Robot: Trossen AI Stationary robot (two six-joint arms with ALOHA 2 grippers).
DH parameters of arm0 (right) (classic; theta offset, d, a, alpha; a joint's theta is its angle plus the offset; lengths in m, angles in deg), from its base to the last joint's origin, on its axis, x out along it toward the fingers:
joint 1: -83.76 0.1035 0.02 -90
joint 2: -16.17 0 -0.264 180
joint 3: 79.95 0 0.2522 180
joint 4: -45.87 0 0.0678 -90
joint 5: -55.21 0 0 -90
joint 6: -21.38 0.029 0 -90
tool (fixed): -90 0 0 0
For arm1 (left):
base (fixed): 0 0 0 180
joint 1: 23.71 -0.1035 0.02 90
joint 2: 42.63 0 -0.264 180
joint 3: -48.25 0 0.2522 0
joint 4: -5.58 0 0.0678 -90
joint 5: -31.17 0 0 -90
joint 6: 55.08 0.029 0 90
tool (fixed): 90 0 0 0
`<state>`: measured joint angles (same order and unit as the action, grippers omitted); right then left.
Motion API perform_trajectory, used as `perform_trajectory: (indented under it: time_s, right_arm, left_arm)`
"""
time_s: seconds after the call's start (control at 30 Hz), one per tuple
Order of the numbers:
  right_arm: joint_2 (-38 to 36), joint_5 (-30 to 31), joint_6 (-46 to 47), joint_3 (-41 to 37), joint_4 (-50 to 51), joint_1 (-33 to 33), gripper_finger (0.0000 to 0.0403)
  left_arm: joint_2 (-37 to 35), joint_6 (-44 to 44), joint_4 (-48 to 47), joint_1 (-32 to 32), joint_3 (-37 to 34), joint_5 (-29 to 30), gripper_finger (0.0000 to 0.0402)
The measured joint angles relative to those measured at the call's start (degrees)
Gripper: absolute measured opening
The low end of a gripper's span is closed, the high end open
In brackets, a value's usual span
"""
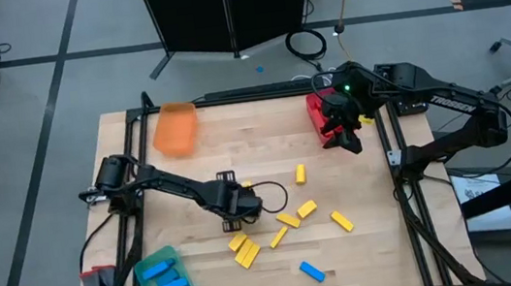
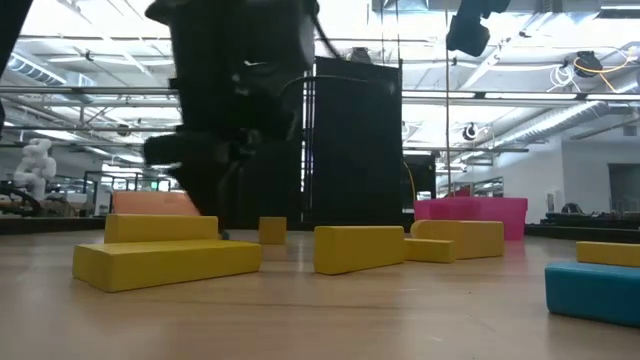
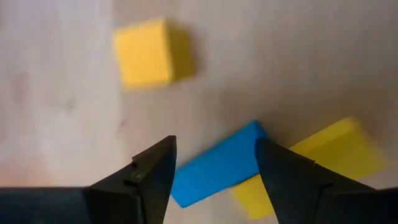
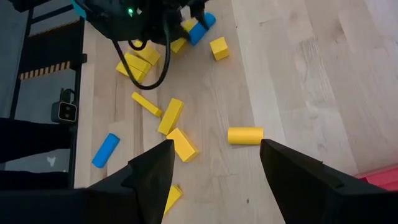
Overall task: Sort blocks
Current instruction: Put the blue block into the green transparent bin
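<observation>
Left gripper (image 3: pixel 214 171), jaws apart, straddles a blue block (image 3: pixel 217 167) overlapping a yellow block (image 3: pixel 323 155) at four o'clock; right gripper (image 1: pixel 344 132) hangs with jaws apart by the red tray (image 1: pixel 316 111).

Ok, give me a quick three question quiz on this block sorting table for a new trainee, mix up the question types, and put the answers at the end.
1. True or false: the green plastic tray at the table's near left corner holds yellow blocks.
2. Multiple choice: which small block lies between the left claw fingers in the left wrist view? A) red rectangular block B) blue rectangular block C) green rectangular block
3. Fill in: the right claw hovers open beside the ___ plastic tray at the table's far right.

Key: 1 false, it holds blue blocks. 2 B, and it leans on a yellow rectangular block. 3 red.
</observation>
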<state>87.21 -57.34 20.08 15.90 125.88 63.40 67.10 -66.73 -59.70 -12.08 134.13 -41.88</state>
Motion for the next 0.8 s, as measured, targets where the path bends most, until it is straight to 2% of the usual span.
perform_trajectory:
  time_s: [0.1, 0.3, 0.47, 0.53, 0.67, 0.8]
  right_arm:
    - [0.0, 0.0, 0.0, 0.0, 0.0, 0.0, 0.0235]
    - [0.0, 0.0, 0.0, 0.0, 0.0, 0.0, 0.0235]
    - [0.0, 0.0, 0.0, 0.0, 0.0, 0.0, 0.0235]
    - [0.0, 0.0, 0.1, 0.0, 0.0, 0.0, 0.0235]
    - [0.0, 0.0, 0.1, 0.0, 0.0, 0.0, 0.0235]
    - [0.0, 0.0, 0.2, 0.0, -1.3, 0.0, 0.0235]
  left_arm:
    - [-0.2, -2.4, -5.9, -0.1, -0.5, 4.8, 0.0228]
    - [-0.4, -10.3, -12.5, -1.4, -1.7, 4.4, 0.0228]
    - [-3.7, -12.8, -11.6, -0.9, -1.4, 3.9, 0.0228]
    - [-6.3, -16.6, -11.5, -0.9, -1.4, 3.8, 0.0228]
    - [-12.0, -37.1, -12.6, -3.3, -1.3, 0.1, 0.0228]
    - [-14.5, -56.9, -12.6, -6.6, -1.3, -5.0, 0.0228]
